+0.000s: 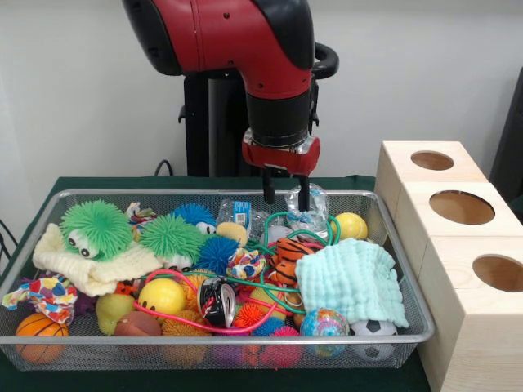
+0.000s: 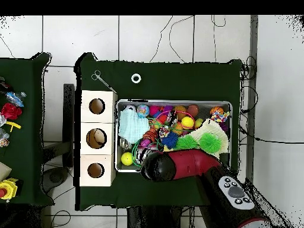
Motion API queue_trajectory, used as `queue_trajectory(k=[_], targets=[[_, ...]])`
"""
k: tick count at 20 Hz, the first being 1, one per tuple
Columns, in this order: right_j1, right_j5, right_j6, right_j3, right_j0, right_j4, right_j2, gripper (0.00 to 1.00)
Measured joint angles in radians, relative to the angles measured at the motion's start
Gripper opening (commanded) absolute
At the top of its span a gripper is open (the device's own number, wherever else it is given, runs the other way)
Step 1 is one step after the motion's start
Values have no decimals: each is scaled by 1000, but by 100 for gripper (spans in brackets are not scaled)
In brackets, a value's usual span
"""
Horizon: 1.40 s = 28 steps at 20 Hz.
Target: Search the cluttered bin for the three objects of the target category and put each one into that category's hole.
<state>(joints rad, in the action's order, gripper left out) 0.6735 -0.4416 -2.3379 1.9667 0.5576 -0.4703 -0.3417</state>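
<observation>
The bin (image 1: pixel 206 342) of silvery wire mesh sits on the green table, full of toys. In the overhead view the bin (image 2: pixel 178 102) is partly covered by the arm. My gripper (image 1: pixel 286 194) hangs open and empty over the bin's far side, just above a crumpled clear plastic bottle (image 1: pixel 309 214). Below it lie a tiger-striped toy (image 1: pixel 290 255), a mint cloth (image 1: pixel 353 280) and a yellow ball (image 1: pixel 352 224). Three pale wooden boxes, each with a round hole, stand beside the bin (image 1: pixel 462 207) (image 2: pixel 95 138). The overhead view hides the gripper under the arm.
Also in the bin: two green spiky balls (image 1: pixel 98 227), a blue spiky ball (image 1: pixel 216 251), a cream cloth (image 1: pixel 90 269), a crushed can (image 1: pixel 217 300), a basketball (image 1: pixel 37 333), a soccer ball (image 1: pixel 374 331). A small ring (image 2: pixel 136 78) lies on the table beyond the bin.
</observation>
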Motion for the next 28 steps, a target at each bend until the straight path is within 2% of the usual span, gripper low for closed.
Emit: queue_trajectory(k=[8,14,28], targets=[[-17,111,0,23,5,6,-5,100],[-34,173,0,48,5,37,-7,100],[-49,183,0,62,23,114,-29,100]])
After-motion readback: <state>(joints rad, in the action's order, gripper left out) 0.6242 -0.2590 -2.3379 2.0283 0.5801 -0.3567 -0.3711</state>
